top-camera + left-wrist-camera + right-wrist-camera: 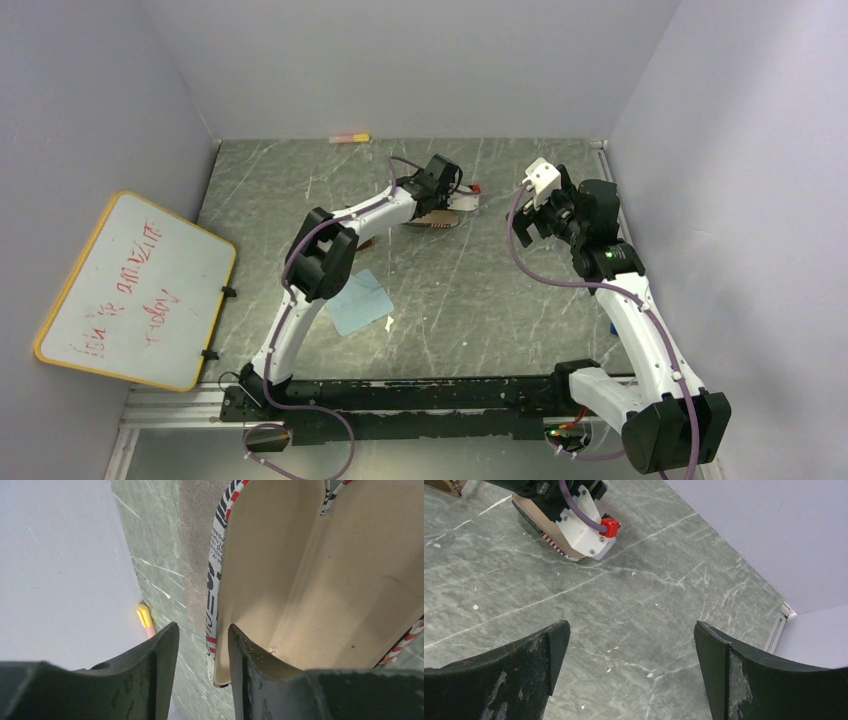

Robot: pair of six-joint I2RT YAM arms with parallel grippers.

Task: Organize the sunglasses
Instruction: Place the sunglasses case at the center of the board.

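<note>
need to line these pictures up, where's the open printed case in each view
Top external: printed case lies mid-table toward the back, under the left arm wrist.
Left wrist: fills the right half, cream inside showing.
Right wrist: top left, its striped rim and part of its inside show beneath that arm.
Shared landmark: white mount with red plug, right over the case in the top and right wrist views.

Overhead camera looks down; low wrist cameras both see the case (280,580).
</note>
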